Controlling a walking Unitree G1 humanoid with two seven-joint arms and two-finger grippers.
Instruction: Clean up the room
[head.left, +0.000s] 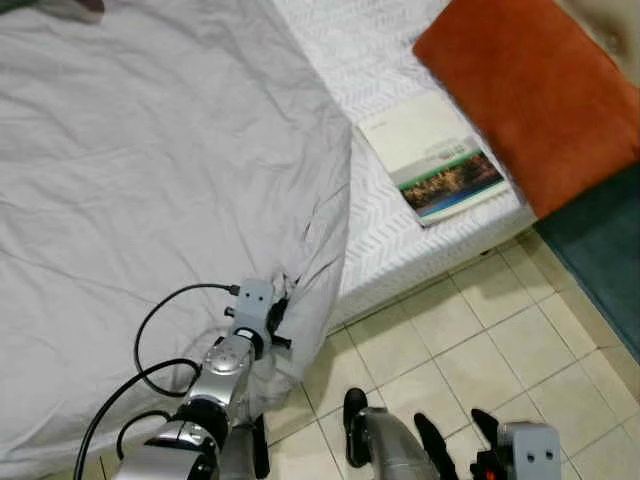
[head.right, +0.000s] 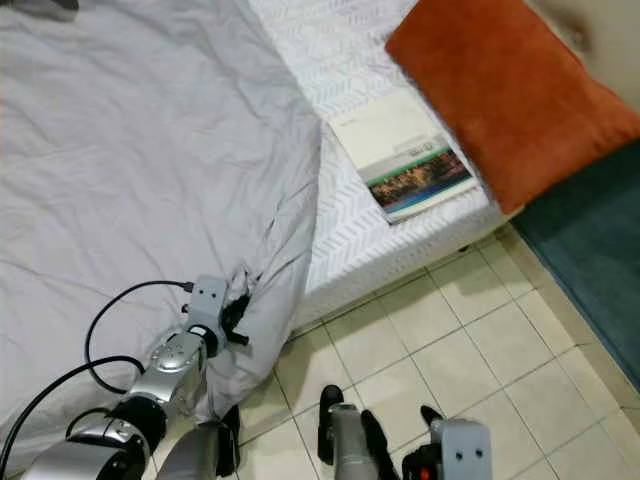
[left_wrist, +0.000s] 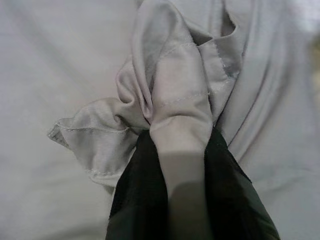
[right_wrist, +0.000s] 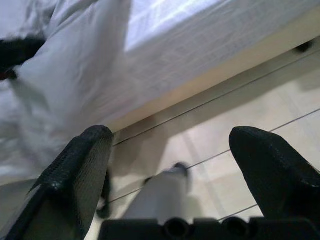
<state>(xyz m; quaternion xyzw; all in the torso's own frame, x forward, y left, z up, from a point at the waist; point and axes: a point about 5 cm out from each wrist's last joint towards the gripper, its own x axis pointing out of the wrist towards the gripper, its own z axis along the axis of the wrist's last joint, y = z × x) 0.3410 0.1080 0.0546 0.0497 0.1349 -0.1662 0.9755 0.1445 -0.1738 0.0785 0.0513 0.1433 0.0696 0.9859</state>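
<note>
Now the left gripper (head.left: 283, 303) is clamping the grey sheet's (head.left: 150, 180) corner, right gripper (right_wrist: 170, 150) hanging spread; next, probably pulling it across the mattress (head.left: 400, 230).

You are looking at a bed (head.left: 400, 250) with a sheet (head.left: 150, 200) lying over its left part and hanging past the near edge toward the floor (head.left: 480, 360). A book (head.left: 432, 155) is lying on the mattress right of the sheet, a cushion (head.left: 530, 90) resting just beyond it, close to its far-right side.
</note>
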